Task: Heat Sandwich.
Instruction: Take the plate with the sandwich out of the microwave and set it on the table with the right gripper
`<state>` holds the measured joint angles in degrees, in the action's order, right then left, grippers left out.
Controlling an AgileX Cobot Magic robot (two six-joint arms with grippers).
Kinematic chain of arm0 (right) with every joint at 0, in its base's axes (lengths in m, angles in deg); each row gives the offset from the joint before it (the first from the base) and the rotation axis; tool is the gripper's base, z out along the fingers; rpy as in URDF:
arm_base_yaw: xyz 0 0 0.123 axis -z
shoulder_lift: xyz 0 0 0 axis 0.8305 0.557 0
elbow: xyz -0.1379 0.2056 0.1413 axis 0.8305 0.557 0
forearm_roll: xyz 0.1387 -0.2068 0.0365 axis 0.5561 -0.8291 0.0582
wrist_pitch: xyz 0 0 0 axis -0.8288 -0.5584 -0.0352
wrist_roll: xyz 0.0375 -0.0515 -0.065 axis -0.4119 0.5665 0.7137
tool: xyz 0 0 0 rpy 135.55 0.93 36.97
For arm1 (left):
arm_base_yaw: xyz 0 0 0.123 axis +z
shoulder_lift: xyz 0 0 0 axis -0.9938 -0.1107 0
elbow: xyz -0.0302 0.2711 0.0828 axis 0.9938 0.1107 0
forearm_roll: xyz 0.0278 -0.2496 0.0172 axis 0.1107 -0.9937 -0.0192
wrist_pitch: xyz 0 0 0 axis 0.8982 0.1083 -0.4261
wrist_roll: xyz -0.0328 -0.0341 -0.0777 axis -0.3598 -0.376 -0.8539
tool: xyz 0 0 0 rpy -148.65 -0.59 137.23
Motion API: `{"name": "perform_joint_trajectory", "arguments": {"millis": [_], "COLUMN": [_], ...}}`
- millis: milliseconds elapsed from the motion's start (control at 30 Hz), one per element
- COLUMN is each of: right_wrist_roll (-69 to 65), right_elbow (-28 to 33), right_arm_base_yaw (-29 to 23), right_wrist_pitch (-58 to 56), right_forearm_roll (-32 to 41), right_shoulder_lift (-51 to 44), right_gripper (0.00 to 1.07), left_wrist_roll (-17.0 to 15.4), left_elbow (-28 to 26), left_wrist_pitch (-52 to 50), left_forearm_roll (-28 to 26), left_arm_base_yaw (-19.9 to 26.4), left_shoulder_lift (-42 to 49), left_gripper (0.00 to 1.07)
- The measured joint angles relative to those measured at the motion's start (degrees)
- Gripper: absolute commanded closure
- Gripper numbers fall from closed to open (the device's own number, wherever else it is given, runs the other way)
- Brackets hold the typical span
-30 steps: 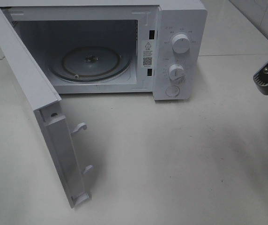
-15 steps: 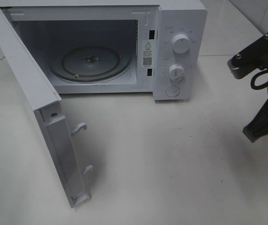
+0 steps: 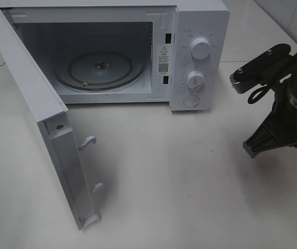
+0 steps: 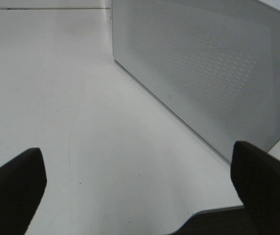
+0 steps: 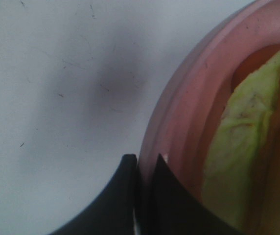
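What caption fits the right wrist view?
Right gripper pinching the rim of the pink plate carrying the sandwich.

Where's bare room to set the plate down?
Free: the glass turntable inside the microwave, and the white table between the open door and the right arm. Tighter: the strip under the door's latch hooks.

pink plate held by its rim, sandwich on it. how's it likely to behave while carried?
The right gripper pinches only the rim of the pink plate, so the plate probably wants to sag or pivot about that edge. The sandwich lies loose on it; its pale green filling looks soft and could slide if the plate tilts.
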<state>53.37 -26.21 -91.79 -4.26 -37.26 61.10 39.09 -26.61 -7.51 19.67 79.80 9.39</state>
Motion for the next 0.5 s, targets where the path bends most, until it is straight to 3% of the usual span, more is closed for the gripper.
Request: {"name": "perform_joint_trajectory", "arguments": {"millis": [500], "right_wrist_roll": [-2.81], "right_elbow": [0.00], "right_arm_base_yaw": [0.00], "right_wrist_pitch": [3.67], "right_forearm_roll": [-2.52], "right_shoulder_lift": [5.56], "right_gripper": [1.07], "left_wrist_roll": [0.00], "left_elbow": [0.00], "left_wrist_pitch": [0.00], "left_forearm_roll": [0.00], "left_arm_base_yaw": [0.00], "left_shoulder_lift": [0.00], "left_gripper": [0.10]}}
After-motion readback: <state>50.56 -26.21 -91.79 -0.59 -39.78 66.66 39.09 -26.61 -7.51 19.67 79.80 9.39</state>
